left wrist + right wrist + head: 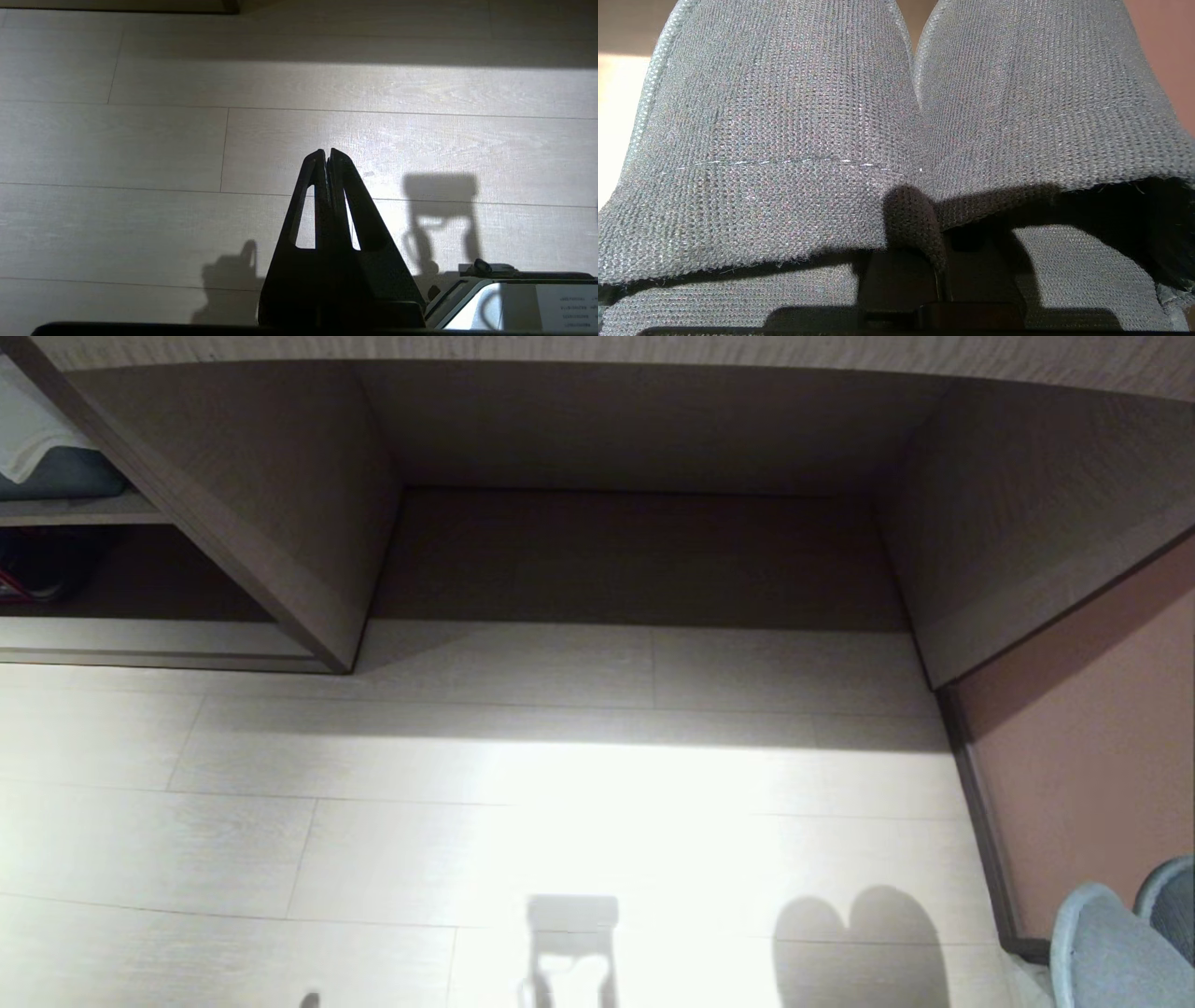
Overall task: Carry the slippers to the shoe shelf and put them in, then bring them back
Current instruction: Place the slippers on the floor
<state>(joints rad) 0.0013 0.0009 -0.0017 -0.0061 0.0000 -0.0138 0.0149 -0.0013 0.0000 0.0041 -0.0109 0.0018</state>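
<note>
Slippers [784, 140]: matched pair, dark grey knit, rounded toes, backless. Judged light, soft, floppy and not fragile; best taken where the two inner collar edges meet.

Location: hanging from the right gripper [941, 261], which pinches those edges together; toes at 4 o'clock in the head view.

Left gripper [326, 156]: pressed together, empty, over floor [140, 140].

— What's straight ahead?
— A wide, shadowed desk recess [644, 551] over pale plank floor [280, 821].
— And the slippers?
— Only their grey toes [1120, 943], bottom right, beside a pinkish wall [1092, 747]. Shelves [84, 509] stand at far left.
</note>
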